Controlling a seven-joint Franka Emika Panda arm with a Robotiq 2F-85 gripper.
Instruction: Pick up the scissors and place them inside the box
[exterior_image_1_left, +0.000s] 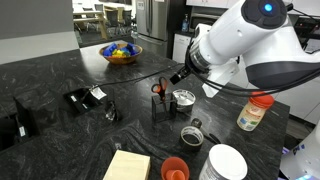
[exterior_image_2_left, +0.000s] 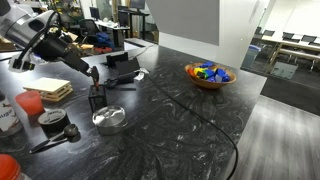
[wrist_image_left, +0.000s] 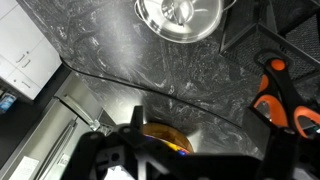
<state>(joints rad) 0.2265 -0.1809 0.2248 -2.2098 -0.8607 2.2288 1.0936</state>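
Note:
The scissors (exterior_image_1_left: 158, 89) stand with their red-orange loop handles up and their blades down inside the small dark grey box (exterior_image_1_left: 160, 107). Both exterior views show this, with the scissors (exterior_image_2_left: 93, 74) rising out of the box (exterior_image_2_left: 96, 99). My gripper (exterior_image_1_left: 177, 76) hovers just beside and above the handles and shows in both exterior views (exterior_image_2_left: 78, 60). In the wrist view its fingers (wrist_image_left: 200, 150) are spread wide with nothing between them. The orange handles (wrist_image_left: 281, 100) lie off by the right finger, with the box (wrist_image_left: 288, 35) beyond.
A round silver tin (exterior_image_1_left: 184, 99) stands next to the box. A flat black white-labelled tray (exterior_image_1_left: 85, 97) lies nearby. A pale yellow pad (exterior_image_1_left: 127, 165), a red cup (exterior_image_1_left: 175, 169), a white tub (exterior_image_1_left: 225, 162) and an orange-capped bottle (exterior_image_1_left: 255, 112) stand nearer the front. A bowl of coloured items (exterior_image_1_left: 122, 53) sits at the back.

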